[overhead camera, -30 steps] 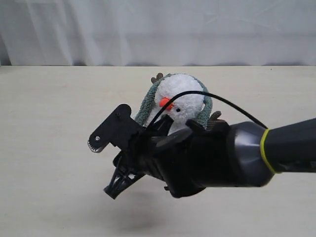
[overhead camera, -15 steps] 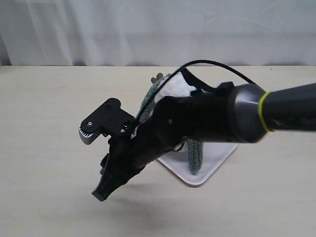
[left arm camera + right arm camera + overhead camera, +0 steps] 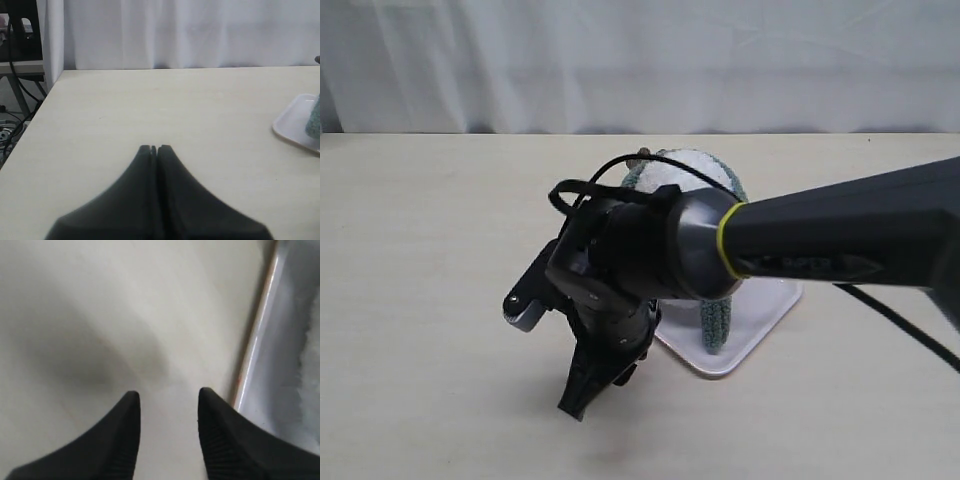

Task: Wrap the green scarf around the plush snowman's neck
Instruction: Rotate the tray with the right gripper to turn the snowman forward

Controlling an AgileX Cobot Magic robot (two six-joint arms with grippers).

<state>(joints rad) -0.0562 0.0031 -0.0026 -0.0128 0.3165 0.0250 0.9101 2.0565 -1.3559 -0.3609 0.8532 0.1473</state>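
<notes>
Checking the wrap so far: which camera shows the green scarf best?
Exterior view: the green scarf hangs beside the plush snowman onto the tray, though the right arm hides most. Left wrist view catches only a sliver at its edge; right wrist view shows none.

Rt arm (image 3: 820,235) hides most of plush snowman (image 3: 705,168); tray (image 3: 292,124) cut off at left wrist view's edge.

Right arm (image 3: 820,235) screens plush snowman (image 3: 698,166) front; open table (image 3: 420,260) left of tray (image 3: 772,303).

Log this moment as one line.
right pincer: open, empty, above table beside tray | left pincer: shut, empty | green scarf: draped on plush snowman
</notes>
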